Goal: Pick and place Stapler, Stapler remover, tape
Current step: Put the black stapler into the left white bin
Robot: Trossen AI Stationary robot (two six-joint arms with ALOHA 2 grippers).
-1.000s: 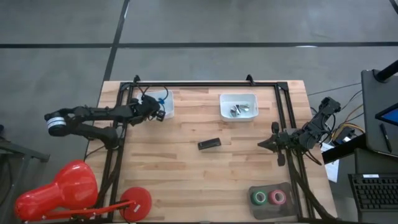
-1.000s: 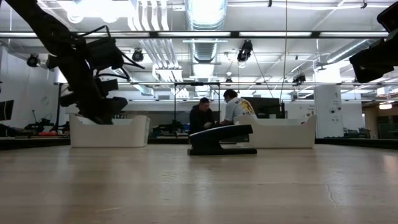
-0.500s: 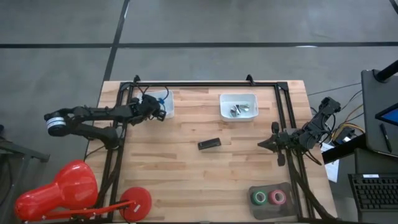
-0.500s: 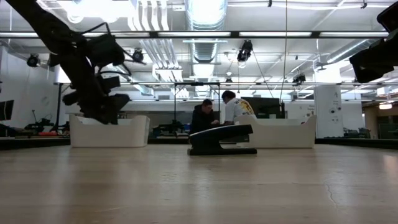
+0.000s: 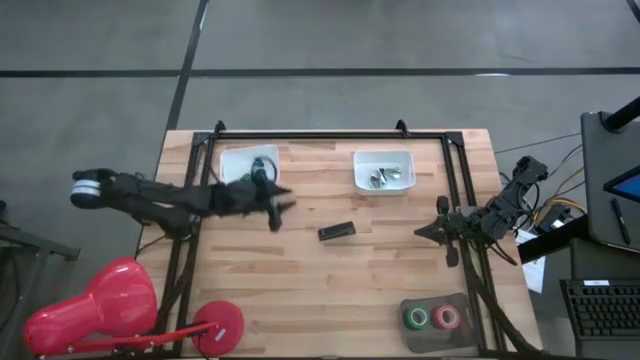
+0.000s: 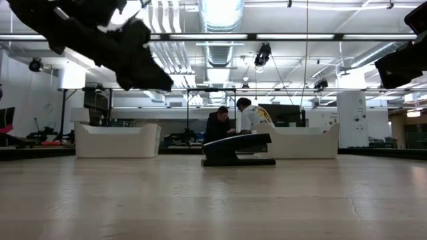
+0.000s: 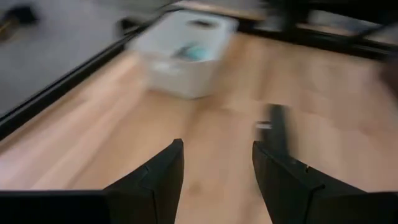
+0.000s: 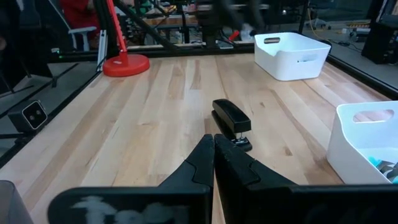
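The black stapler (image 5: pixel 336 231) lies flat on the wooden table near its middle; it also shows in the low view (image 6: pixel 237 150) and both wrist views (image 7: pixel 278 127) (image 8: pixel 231 121). My left gripper (image 5: pixel 283 208) (image 7: pixel 217 158) hangs open above the table, between the left white bin (image 5: pixel 250 165) and the stapler, touching nothing. My right gripper (image 5: pixel 420 232) (image 8: pixel 213 146) waits shut at the table's right side, pointing at the stapler. A green tape roll (image 5: pixel 416 318) and a red tape roll (image 5: pixel 446 318) lie in a dark tray (image 5: pixel 433 300) at the near right corner.
A second white bin (image 5: pixel 384 170) at the far edge holds small metal pieces. A red stand with a round base (image 5: pixel 222 322) sits on the table at the near left corner. A black frame (image 5: pixel 330 135) runs along the table's edges. People sit in the room beyond (image 6: pixel 230 123).
My left gripper has left the left white bin, risen, and swung fast toward the table's middle and near side, closing in on the stapler. The stapler and the right arm have not moved.
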